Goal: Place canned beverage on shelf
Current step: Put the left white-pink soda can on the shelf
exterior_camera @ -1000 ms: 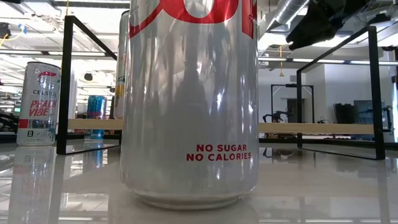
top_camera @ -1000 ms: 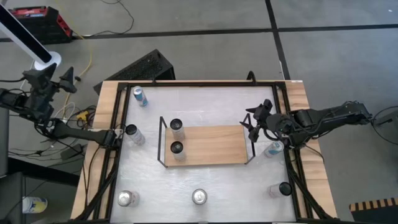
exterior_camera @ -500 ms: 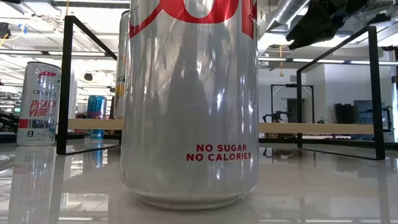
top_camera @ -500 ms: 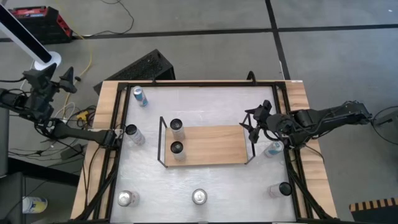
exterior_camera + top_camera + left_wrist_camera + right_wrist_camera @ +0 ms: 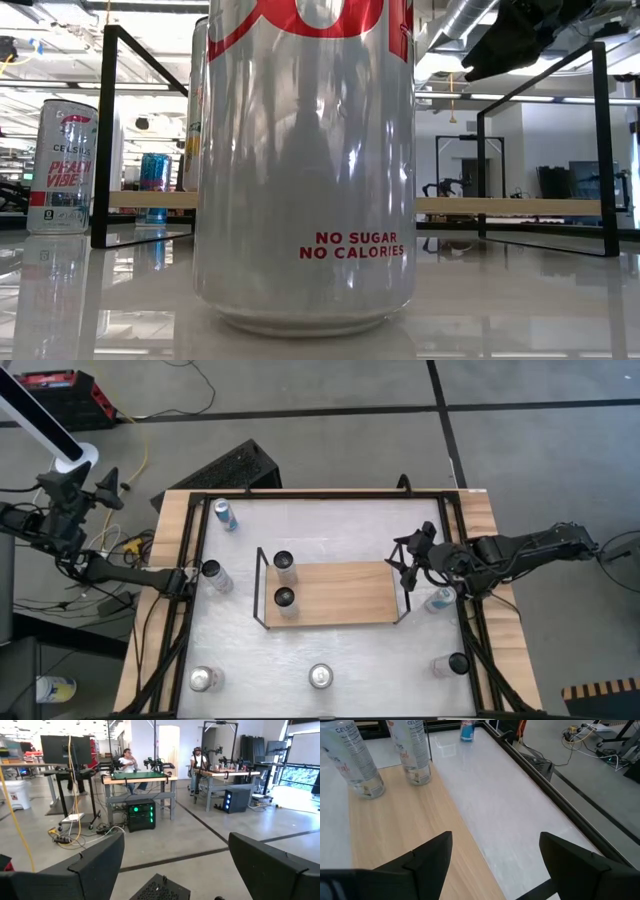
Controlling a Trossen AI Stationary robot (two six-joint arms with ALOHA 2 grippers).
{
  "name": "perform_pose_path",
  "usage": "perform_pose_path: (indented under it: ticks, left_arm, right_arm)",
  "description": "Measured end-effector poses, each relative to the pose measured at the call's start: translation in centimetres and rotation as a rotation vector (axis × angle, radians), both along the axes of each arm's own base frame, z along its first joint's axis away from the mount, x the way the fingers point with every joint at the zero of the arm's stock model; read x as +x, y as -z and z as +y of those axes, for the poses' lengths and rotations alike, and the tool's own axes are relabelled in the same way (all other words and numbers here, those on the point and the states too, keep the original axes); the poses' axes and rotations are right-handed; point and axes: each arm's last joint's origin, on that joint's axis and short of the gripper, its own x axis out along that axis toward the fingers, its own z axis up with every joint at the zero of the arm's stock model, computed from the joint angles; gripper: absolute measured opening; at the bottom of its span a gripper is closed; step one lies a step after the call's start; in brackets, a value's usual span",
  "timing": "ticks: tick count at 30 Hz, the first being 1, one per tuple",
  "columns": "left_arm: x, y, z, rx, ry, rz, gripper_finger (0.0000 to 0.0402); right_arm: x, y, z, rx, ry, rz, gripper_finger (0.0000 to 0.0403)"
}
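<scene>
- A white-topped table is seen from above, with the shelf, a low light-wood board in a thin black wire frame, set near its middle.
- Two cans are already stood upright on the shelf at its left end, one just beside the other, so the rest of the board is left free for more.
- The right gripper is held above the shelf's right end rail, jaws spread wide and nothing held between its fingers; bare wood and table are seen between them in the right wrist view.
- A blue-and-white can is stood on the table just beside the right arm, outside the shelf's right rail; it is judged a likely next pick.
- Other cans are left loose on the table: one blue can at the far left corner, one at the left edge, and three along the near edge, including a large silver can filling the low view.
- The left gripper is parked off the table's left side, fully open and empty, facing the room beyond.
</scene>
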Motion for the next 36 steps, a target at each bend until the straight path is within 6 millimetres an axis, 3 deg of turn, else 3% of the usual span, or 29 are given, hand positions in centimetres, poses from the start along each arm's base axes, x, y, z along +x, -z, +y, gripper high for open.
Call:
perform_pose_path:
  ticks: [15,25,36]
  left_arm:
    - [0.03,-0.08,-0.01,0.025,0.008,-0.020,0.0343]
    - [0.22,-0.04,-0.04,-0.074,0.023,-0.656,0.0343]
    - [0.21,0.07,-0.03,-0.115,0.001,-0.714,0.0343]
  right_arm:
    - [0.33,-0.55,0.00,-0.003,-0.004,-0.061,0.0324]
    - [0.31,-0.52,0.01,-0.002,-0.004,-0.058,0.0324]
    - [0.31,-0.51,0.01,-0.003,-0.003,-0.057,0.0324]
